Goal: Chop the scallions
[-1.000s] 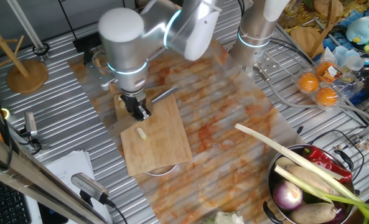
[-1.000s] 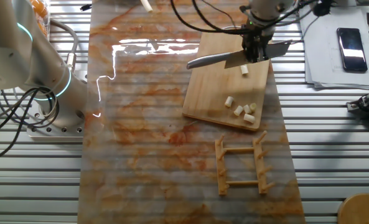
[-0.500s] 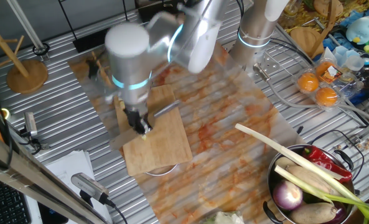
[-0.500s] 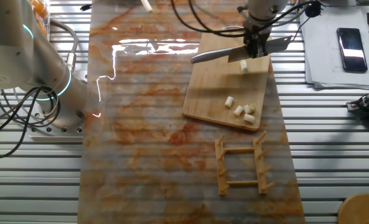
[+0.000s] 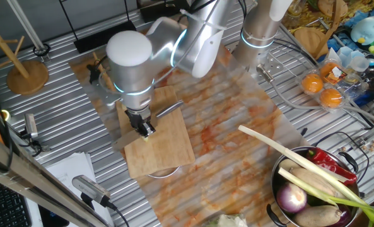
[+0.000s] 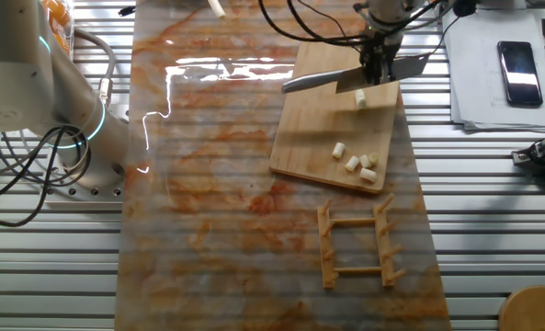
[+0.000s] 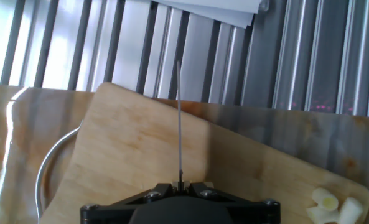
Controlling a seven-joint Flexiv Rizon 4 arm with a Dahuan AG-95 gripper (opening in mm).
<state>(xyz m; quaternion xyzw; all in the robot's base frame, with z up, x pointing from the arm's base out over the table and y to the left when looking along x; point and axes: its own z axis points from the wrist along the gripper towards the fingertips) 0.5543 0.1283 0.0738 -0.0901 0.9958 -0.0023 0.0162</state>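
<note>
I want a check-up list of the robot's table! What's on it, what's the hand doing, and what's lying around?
Surface: a marbled orange mat on the ribbed metal table, with a wooden cutting board on it.
Job's things: five short scallion chunks near one board end, one more chunk by the knife.
Clutter: a wooden rack beside the board; a bowl of vegetables; oranges in a tray; a phone on papers.
Hand: the hand holds the knife over the board; in the hand view the blade shows edge-on.
Cables: black cables loop near a robot base.
Surroundings: a wooden stand at the table edge.
</note>
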